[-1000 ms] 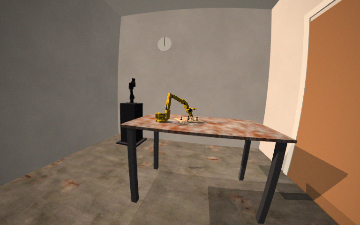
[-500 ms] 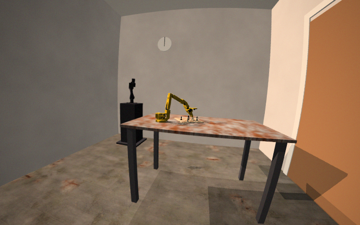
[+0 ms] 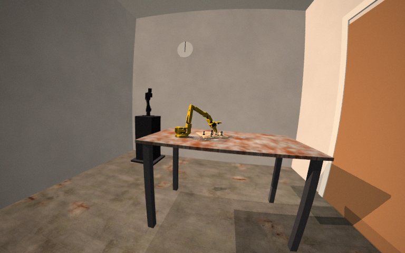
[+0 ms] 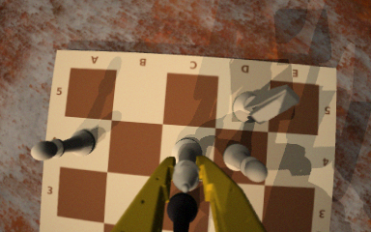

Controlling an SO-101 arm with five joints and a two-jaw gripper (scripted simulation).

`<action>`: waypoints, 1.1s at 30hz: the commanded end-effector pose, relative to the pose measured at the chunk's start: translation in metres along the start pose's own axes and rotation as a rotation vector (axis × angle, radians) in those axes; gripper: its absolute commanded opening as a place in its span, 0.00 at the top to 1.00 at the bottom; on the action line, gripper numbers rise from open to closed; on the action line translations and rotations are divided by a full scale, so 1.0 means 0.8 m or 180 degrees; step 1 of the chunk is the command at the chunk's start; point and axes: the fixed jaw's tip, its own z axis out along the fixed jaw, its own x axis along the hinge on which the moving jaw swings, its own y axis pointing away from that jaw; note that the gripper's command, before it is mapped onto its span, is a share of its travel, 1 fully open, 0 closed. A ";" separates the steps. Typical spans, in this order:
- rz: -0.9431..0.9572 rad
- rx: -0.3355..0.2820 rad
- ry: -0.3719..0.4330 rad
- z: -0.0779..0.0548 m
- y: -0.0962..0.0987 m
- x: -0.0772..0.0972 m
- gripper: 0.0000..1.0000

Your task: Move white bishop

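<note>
Between the yellow fingers of the tool (image 4: 185,180), the white bishop (image 4: 186,163) is pinched near its head so it stays upright — its base appears over the light C4 square of the chessboard (image 4: 140,62), though whether it touches down I cannot tell. A dark piece (image 4: 182,209) sits just behind. Seen from outside, the arm (image 3: 196,112) arches from its base and points steeply down at the tabletop (image 3: 262,146).

— What crowds the gripper (image 4: 185,175)?
— A white piece (image 4: 245,162) just to its right, and a black piece (image 4: 182,209) directly beneath.
— Ahead?
— An upright white piece (image 4: 265,103) ahead-right.
— Left?
— Open squares; one piece (image 4: 63,146) far left.
</note>
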 end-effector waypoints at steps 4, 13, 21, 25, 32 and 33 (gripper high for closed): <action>-0.0035 -0.0020 0.0081 0.005 0.004 0.010 1.00; -0.0035 -0.0020 0.0081 0.005 0.004 0.010 0.97; -0.0035 -0.0020 0.0081 0.005 0.004 0.010 0.93; -0.0035 -0.0020 0.0081 0.005 0.004 0.010 0.91; -0.0035 -0.0020 0.0081 0.005 0.004 0.010 0.90; -0.0035 -0.0020 0.0081 0.005 0.004 0.010 0.90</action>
